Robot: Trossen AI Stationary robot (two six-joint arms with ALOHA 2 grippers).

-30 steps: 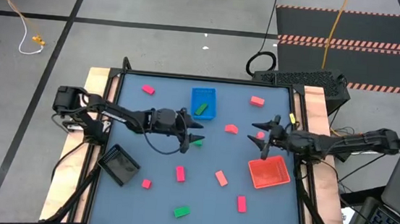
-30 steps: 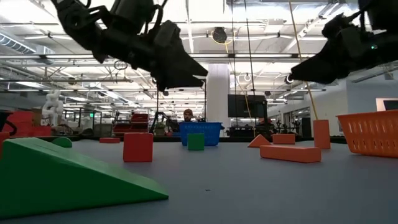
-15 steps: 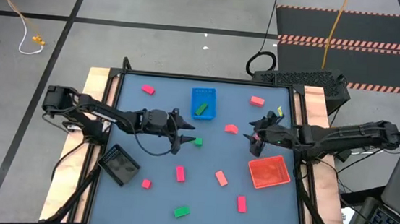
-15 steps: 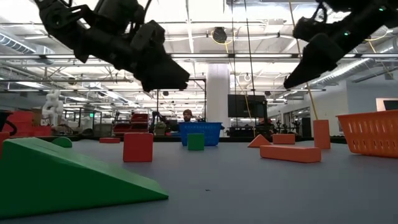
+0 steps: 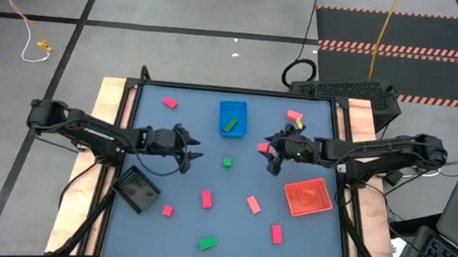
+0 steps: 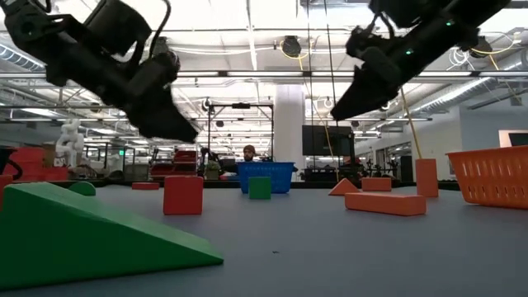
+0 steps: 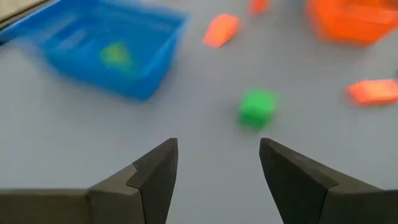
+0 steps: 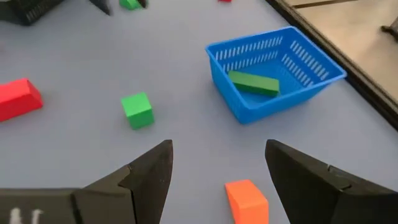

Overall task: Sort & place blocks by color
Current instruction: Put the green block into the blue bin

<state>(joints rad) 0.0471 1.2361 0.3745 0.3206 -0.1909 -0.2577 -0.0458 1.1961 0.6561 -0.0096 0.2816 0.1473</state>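
So the blocks [image 5: 253,203] are scattered all over the desk [image 5: 179,224], mostly pink and salmon ones, plus a small green cube [image 5: 227,162] sitting loose near the middle. One green block [image 5: 230,125] is already lying in the blue tray [image 5: 233,108]. Left claw [image 5: 194,153] hangs above the desk just left of the cube, fingers apart, nothing in it. Right claw [image 5: 270,152] hovers right of the cube, also spread and empty, near the red tray [image 5: 309,197].

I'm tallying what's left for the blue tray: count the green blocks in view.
3: a long one inside the blue tray at, a small cube mid-table, and a wedge by the near edge. Others may be hidden under the arms.
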